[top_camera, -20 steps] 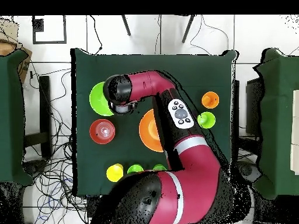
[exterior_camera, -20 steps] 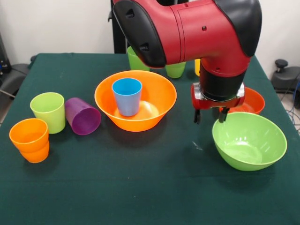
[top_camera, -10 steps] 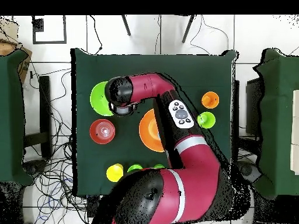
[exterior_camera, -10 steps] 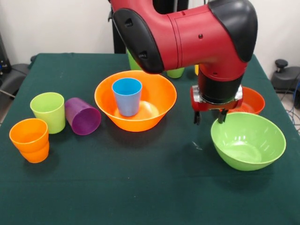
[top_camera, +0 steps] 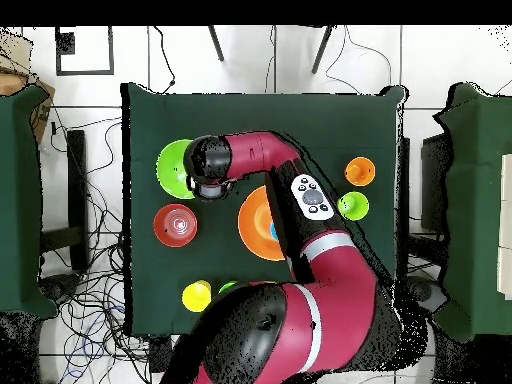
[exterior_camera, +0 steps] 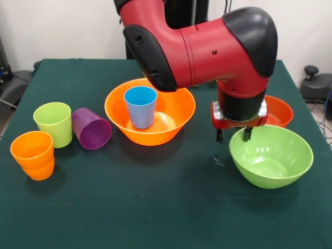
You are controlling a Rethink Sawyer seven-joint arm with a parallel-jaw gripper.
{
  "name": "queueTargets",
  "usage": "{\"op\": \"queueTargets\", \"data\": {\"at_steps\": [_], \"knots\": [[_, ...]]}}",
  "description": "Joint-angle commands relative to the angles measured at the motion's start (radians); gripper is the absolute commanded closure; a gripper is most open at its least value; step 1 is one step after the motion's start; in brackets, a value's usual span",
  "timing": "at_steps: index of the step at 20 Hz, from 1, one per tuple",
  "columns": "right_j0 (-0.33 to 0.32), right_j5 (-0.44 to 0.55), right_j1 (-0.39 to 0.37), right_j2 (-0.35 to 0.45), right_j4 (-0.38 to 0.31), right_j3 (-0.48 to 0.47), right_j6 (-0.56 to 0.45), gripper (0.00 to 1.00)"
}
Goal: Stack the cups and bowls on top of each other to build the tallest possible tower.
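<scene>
A: Gripper point(exterior_camera: 232, 136)?
B: Front view, right of centre, at the far-left rim of the lime-green bowl point(exterior_camera: 272, 155). One finger looks outside the rim, one at or just inside it. Fingers apart, a gap between them; can't tell if they touch the rim.

A: Bowls?
B: Lime-green bowl at right, upright. Large orange bowl point(exterior_camera: 171, 111) in the middle, with the blue cup point(exterior_camera: 140, 106) standing upright inside, mouth up. Red-orange bowl point(exterior_camera: 279, 110) just behind the green one, partly hidden by the arm.

A: Cups on the left?
B: Lime cup point(exterior_camera: 53, 123) upright, purple cup point(exterior_camera: 91, 128) on its side just beside it, mouth toward the lower right. Orange cup point(exterior_camera: 32, 154) at lower left looks like two nested, can't be sure.

A: Overhead view?
B: Green bowl point(top_camera: 170, 165) upper left on the green table point(top_camera: 300, 120), wrist over its right edge. Red-orange bowl point(top_camera: 175, 225) below it, well apart from the orange bowl point(top_camera: 255, 225) at centre. Orange cup point(top_camera: 360, 171) and lime cup point(top_camera: 352, 206) at right. Yellow cup point(top_camera: 196, 296) at the bottom edge of the cloth, a green one point(top_camera: 228, 288) beside it, mostly under the arm.
</scene>
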Motion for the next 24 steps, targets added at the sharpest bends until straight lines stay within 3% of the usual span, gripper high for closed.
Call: {"op": "queueTargets", "data": {"at_steps": [1, 7, 19, 20, 24], "knots": [[0.012, 0.003, 0.038, 0.004, -0.015, 0.017, -0.099, 0.0], [0.024, 0.04, 0.071, 0.026, 0.02, -0.051, -0.102, 0.0], [0.05, 0.12, 0.046, 0.012, -0.006, -0.095, -0.151, 0.0], [0.049, 0.119, 0.045, 0.012, -0.006, -0.092, -0.152, 1.0], [0.047, 0.115, 0.037, 0.01, -0.007, -0.081, -0.153, 1.0]]}}
